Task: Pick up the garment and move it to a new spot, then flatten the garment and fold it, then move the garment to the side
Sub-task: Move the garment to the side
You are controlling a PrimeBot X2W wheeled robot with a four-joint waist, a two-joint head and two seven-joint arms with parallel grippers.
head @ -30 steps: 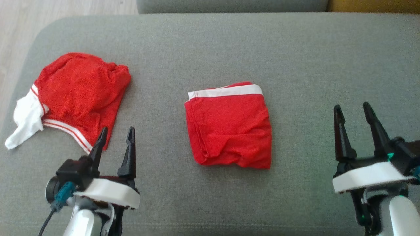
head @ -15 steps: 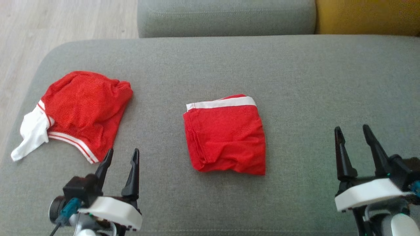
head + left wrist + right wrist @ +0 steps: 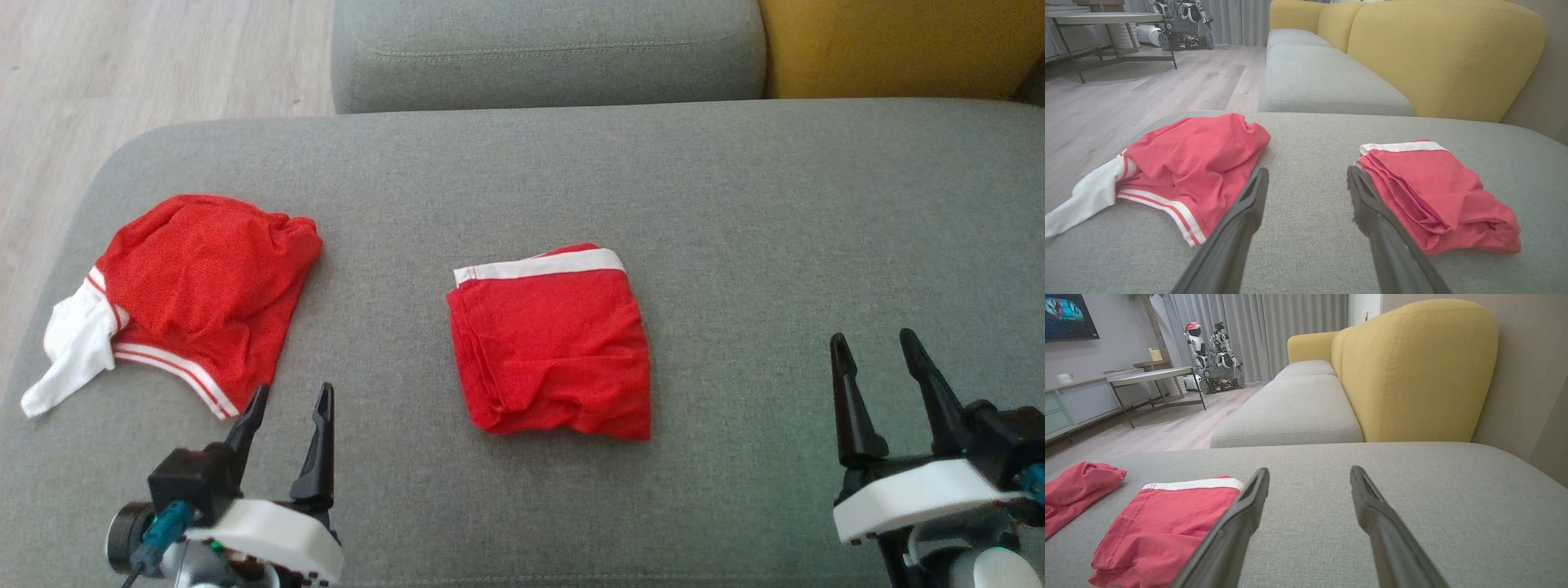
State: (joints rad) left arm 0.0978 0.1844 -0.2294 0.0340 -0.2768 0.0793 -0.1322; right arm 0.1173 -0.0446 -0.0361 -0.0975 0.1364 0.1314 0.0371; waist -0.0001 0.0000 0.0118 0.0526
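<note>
Lower layers of the folded garment (image 3: 551, 339) hidden under its top layer. Left of it, crumpled red-and-white garment (image 3: 196, 290): kind unclear; cut by right wrist view's left edge. Nearer than it, left arm (image 3: 192, 572) and right arm (image 3: 992, 567) cut at head view's bottom edge. Beyond it, yellow backrest (image 3: 890, 45) cropped at top; distant robot figure (image 3: 1212, 347) too small to read.
</note>
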